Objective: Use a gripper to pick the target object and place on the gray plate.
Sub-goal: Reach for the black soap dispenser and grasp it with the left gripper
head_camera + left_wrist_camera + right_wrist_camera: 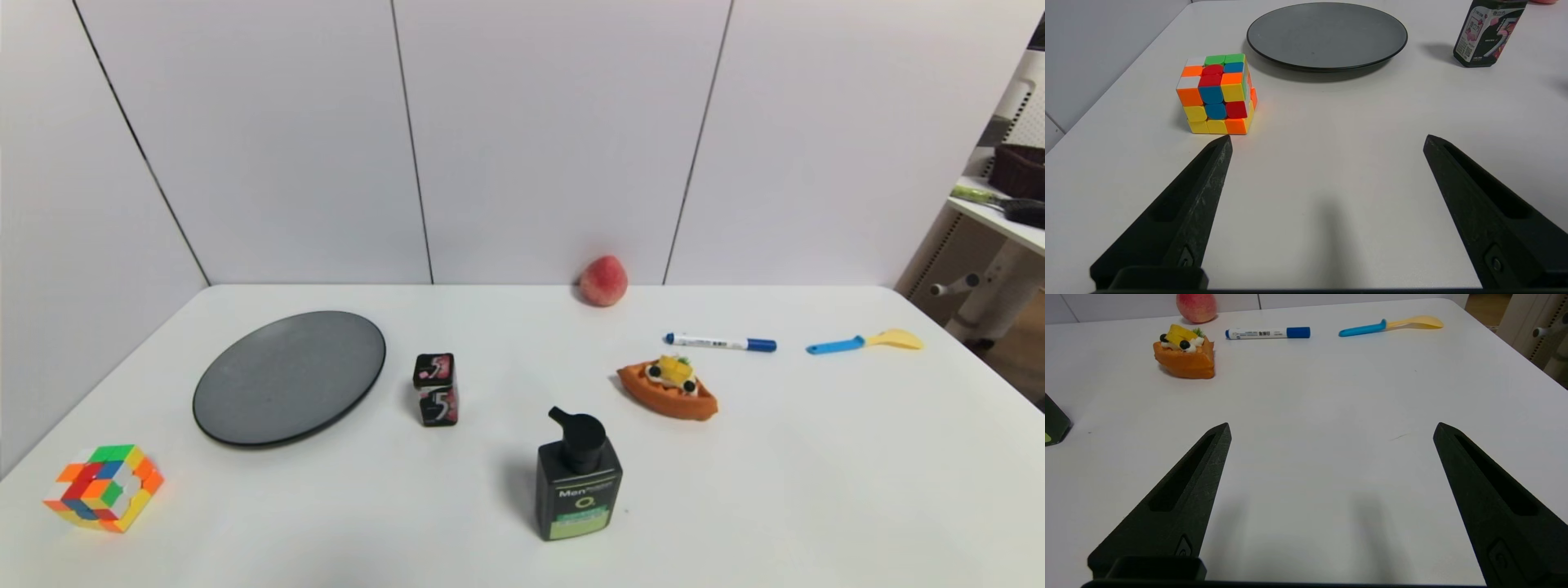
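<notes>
The target object, a squat black pump bottle with white "Men" lettering and a light green label, stands upright near the table's front middle. Only its edge shows in the right wrist view. The gray plate lies flat at the left middle and also shows in the left wrist view. Neither gripper shows in the head view. My left gripper is open and empty over bare table near the cube. My right gripper is open and empty over bare table, right of the bottle.
A colourful puzzle cube sits front left. A black-and-pink "5" gum box stands between plate and bottle. A toy cake boat, blue marker, blue-yellow spoon and peach lie farther back and right.
</notes>
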`<act>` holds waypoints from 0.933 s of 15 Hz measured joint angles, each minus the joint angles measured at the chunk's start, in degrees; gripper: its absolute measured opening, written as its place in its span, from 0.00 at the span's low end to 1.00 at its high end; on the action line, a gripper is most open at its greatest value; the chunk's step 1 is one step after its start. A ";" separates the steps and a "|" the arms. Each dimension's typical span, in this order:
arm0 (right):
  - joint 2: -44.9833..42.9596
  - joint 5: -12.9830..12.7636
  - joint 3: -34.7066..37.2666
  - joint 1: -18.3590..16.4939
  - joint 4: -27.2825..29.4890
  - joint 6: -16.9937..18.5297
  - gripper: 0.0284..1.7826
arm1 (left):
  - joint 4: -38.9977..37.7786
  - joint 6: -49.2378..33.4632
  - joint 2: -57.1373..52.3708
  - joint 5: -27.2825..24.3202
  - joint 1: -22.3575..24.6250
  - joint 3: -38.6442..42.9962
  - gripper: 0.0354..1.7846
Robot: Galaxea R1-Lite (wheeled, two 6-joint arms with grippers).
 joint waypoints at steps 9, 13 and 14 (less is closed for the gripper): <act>0.00 0.00 0.00 0.00 0.02 0.00 0.96 | 9.02 10.41 5.72 -2.83 -0.02 -10.28 0.94; 0.00 0.00 0.00 0.00 0.02 0.01 0.96 | 8.97 16.70 17.23 -6.83 -2.41 -16.99 0.94; 0.00 0.00 0.00 0.00 0.02 0.01 0.96 | 7.73 17.91 20.80 -7.07 -4.05 -18.19 0.94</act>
